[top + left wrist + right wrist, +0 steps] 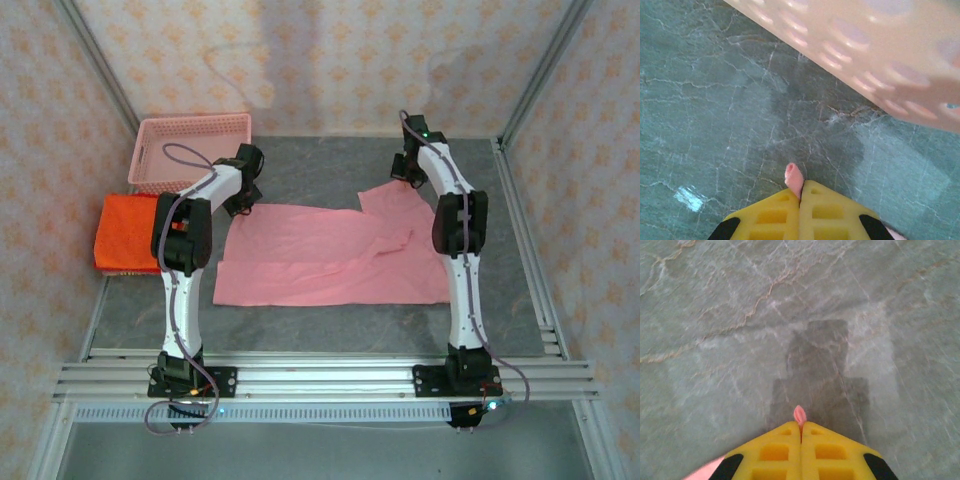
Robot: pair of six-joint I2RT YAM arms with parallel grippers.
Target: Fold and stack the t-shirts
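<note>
Across the middle of the table (300, 165) lies the light pink t-shirt (330, 255), spread nearly flat. Its long axis runs side to side between my two arms, with the near hem toward the bases. I have it by the far edge. The left gripper (801, 187) is pressed together on a small tuft of pink cloth at the far left corner, just beside the pink mesh basket (190, 128). The right gripper (800, 426) pinches a like tuft at the far right corner, where the cloth is rumpled. Each arm is nearer its own corner, so I judge the coming fold brings the far edge toward me over the body, both grippers travelling together. Left of the shirt and apart from it sits the stack of folded orange-red t-shirts (125, 232), where I reckon this one belongs.
</note>
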